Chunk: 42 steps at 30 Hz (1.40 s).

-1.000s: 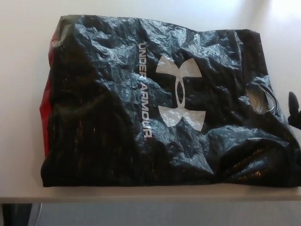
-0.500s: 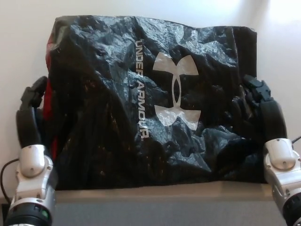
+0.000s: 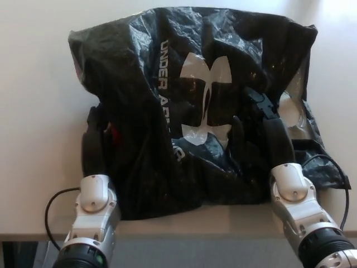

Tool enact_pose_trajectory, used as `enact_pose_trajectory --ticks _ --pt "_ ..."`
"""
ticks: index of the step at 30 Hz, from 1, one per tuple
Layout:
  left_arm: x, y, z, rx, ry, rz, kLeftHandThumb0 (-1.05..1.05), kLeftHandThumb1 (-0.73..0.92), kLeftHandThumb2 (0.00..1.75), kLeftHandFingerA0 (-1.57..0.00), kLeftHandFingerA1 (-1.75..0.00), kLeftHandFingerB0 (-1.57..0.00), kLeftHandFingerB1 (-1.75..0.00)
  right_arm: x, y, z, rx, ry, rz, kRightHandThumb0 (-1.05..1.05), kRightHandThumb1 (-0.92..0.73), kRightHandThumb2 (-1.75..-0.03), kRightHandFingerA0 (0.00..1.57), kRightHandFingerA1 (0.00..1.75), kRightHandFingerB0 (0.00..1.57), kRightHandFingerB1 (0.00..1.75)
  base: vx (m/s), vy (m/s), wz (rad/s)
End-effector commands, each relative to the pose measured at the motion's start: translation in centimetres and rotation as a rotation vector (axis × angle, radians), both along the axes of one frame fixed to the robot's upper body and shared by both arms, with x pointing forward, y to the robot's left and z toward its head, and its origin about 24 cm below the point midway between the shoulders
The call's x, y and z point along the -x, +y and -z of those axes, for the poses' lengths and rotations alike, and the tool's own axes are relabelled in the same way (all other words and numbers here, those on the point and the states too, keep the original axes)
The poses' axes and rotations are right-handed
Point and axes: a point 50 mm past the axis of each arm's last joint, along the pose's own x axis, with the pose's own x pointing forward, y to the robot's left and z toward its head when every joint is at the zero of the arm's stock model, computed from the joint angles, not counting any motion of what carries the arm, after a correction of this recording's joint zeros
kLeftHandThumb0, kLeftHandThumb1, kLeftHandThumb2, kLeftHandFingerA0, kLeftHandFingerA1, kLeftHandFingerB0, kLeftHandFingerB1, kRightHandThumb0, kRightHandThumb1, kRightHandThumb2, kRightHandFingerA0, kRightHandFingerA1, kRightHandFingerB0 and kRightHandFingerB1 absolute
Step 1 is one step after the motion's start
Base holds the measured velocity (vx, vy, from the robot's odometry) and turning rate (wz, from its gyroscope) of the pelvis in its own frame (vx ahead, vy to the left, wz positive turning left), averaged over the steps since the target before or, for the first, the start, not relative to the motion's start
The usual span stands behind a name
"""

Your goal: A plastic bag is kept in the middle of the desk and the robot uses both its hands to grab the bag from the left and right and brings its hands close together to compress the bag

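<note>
In the middle of the white desk (image 3: 33, 139): one black plastic bag (image 3: 145, 117), bunched and heavily creased, its near edge reaching the desk's front rim. White printed logo (image 3: 206, 95) on top, folded inward along a vertical crease; white lettering (image 3: 163, 72) beside it, partly swallowed by folds. A red patch (image 3: 114, 134) shows at the bag's left side, just inside the dark folds.

Left hand (image 3: 93, 146): black, pressed against the bag's left flank, fingers mostly open against the plastic, though black on black makes the exact hold hard to read. Silver wrist (image 3: 95, 195) below it, at the desk's front edge, with a thin black cable (image 3: 50, 206) looping out to the left.

Right hand (image 3: 268, 131): black, fingers mostly open against the bag right of the logo, plastic gathered between thumb and fingers. Silver wrist (image 3: 291, 184) below it; a black cable (image 3: 334, 167) arcs over the bag's flattened right corner.

Both hands stand well apart, the bag humped between them.
</note>
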Motion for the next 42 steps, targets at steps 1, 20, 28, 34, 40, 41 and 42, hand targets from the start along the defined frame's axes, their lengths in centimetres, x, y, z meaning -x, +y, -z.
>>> enact_pose_trajectory --ticks 1,20,28,34,40,41,42 --pt "-0.1 -1.3 -0.4 -0.025 -0.009 0.022 -0.30 0.64 1.20 -0.02 -0.51 0.00 -0.48 -0.2 1.0 -0.7 -0.030 -0.022 -0.043 -0.84 -0.78 -1.12 0.02 0.32 0.12 0.25 0.00 0.000 0.00" --pt "-0.1 -2.0 -1.1 -0.028 -0.045 0.035 -0.72 0.92 1.21 -0.02 -0.46 -0.08 -0.36 0.5 3.2 -3.0 -0.164 -0.134 -0.099 -0.76 -0.72 -1.11 0.05 0.47 0.02 0.36 0.00 0.000 0.00" --pt "0.7 -1.6 0.9 -0.047 0.059 0.010 -0.56 0.92 0.88 -0.11 -0.41 -0.10 -0.32 1.7 5.2 -4.1 -0.230 -0.177 -0.193 -0.37 -0.48 -1.09 0.01 0.50 0.00 0.49 0.00 0.000 0.00" --pt "0.7 -1.8 0.5 -0.102 0.014 0.061 -0.62 0.92 0.81 -0.08 -0.35 -0.12 -0.29 1.7 5.5 -4.3 -0.221 -0.175 -0.230 -0.79 -0.91 -0.68 0.15 0.36 0.12 0.27 0.00 0.000 0.00" --pt "0.0 0.3 -1.3 -0.110 -0.048 0.058 -0.68 0.82 1.14 -0.14 -0.51 0.00 -0.38 0.6 1.7 -4.4 -0.064 -0.188 -0.176 -0.90 -0.76 -1.11 0.04 0.45 0.05 0.35 0.00 0.000 0.00" --pt "-0.2 0.9 -1.7 -0.108 -0.059 0.048 -0.63 0.92 0.83 -0.14 -0.36 -0.13 -0.27 0.4 0.8 -4.4 -0.043 -0.184 -0.165 -0.81 -0.70 -1.07 0.02 0.44 0.11 0.35 0.00 0.000 0.00" --pt "-0.4 2.1 -2.5 -0.109 -0.081 0.026 -0.31 0.65 1.19 -0.02 -0.51 0.00 -0.48 0.1 -0.6 -4.3 -0.012 -0.177 -0.141 -0.87 -0.73 -1.09 0.01 0.42 0.13 0.36 0.00 0.000 0.00"
